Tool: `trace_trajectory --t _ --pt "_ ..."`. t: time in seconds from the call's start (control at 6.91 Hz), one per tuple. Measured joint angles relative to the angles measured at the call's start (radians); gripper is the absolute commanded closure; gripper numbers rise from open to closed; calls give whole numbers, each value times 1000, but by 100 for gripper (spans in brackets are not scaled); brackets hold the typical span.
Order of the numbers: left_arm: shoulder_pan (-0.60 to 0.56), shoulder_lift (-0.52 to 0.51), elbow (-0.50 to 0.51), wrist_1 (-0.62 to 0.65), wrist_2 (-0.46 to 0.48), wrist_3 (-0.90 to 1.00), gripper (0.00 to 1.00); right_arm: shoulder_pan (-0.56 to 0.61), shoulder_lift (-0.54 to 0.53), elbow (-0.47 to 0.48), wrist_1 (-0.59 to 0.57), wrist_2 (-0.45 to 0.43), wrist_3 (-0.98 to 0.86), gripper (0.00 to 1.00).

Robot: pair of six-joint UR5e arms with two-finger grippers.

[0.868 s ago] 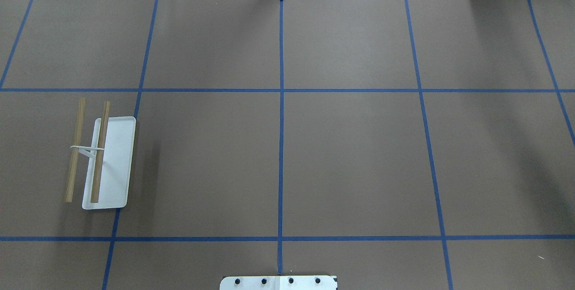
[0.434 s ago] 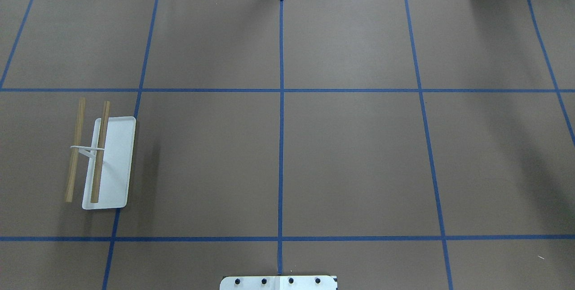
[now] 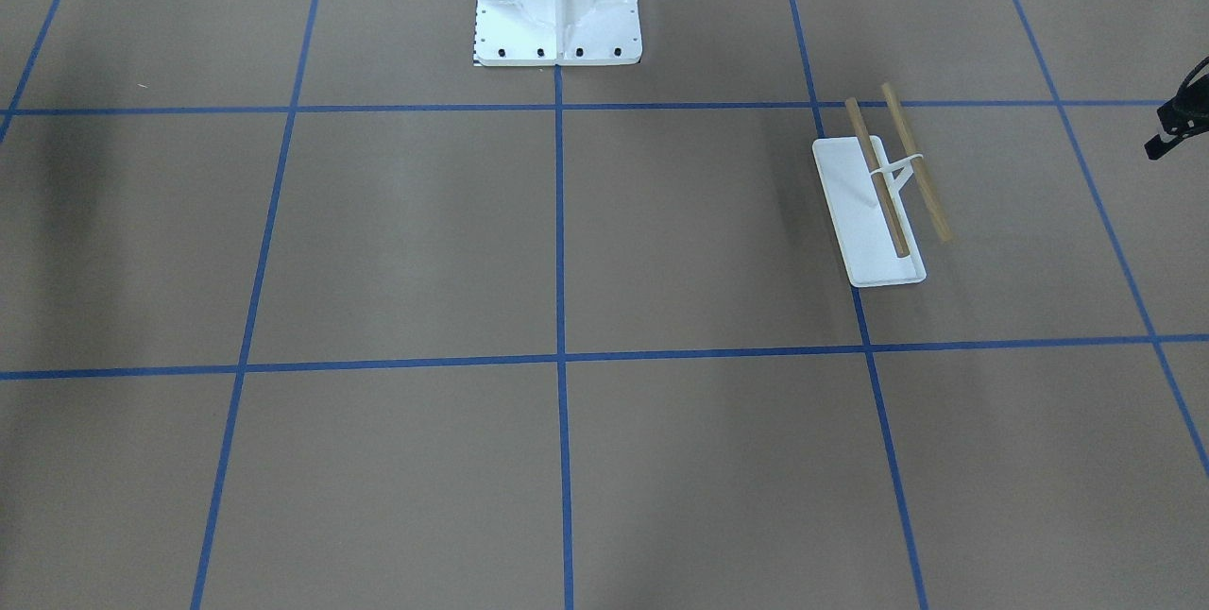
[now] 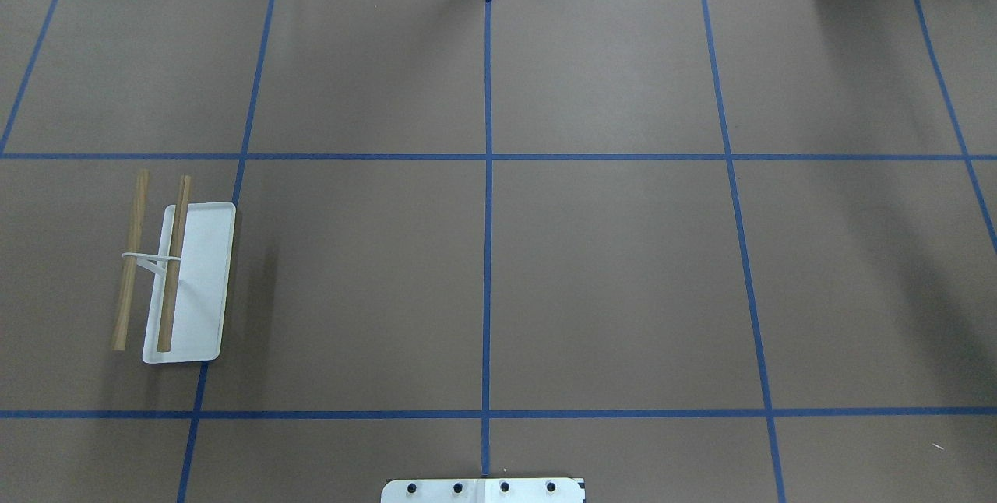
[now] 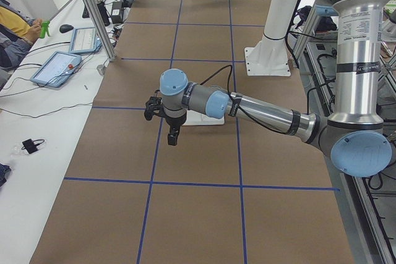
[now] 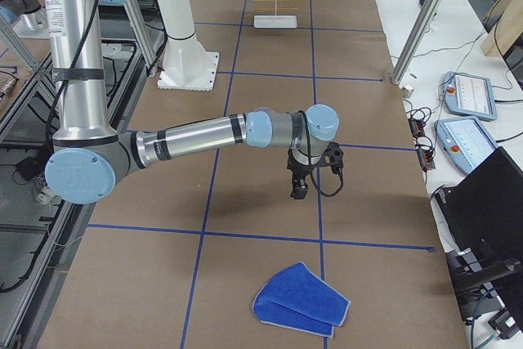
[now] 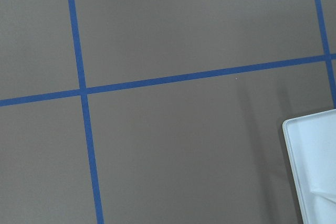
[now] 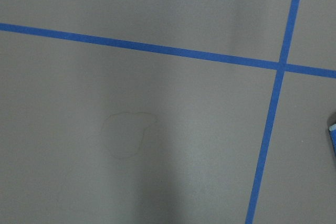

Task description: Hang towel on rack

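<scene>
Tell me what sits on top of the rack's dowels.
Nothing hangs on the rack: both dowels are bare, joined by a white wire. The towel lies on the table far off. Beneath the base is hidden.

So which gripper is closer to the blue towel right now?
Right. The right gripper hovers near the towel; the left gripper hovers by the rack, far off at the opposite end.

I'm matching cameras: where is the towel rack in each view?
Front-facing: rack right of centre.
Overhead: rack at left.
Exterior left: rack central, mostly behind left arm.
Exterior right: rack far, top centre.
Left wrist: rack base corner, lower right.
Right wrist: absent.
Landmark: white pedestal.
</scene>
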Motion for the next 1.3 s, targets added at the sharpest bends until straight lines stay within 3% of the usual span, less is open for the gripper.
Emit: trace_trajectory --t 0.58,1.01,1.3 --pt "3 -1 -5 -9 2 1 2 -1 9 -2 43 -2 5 0" --pt "9 -4 -7 -28 -3 -1 2 0 -14 -75 238 1 5 0" --pt "9 -3 -12 -33 -5 1 2 0 -27 -94 302 6 7 0"
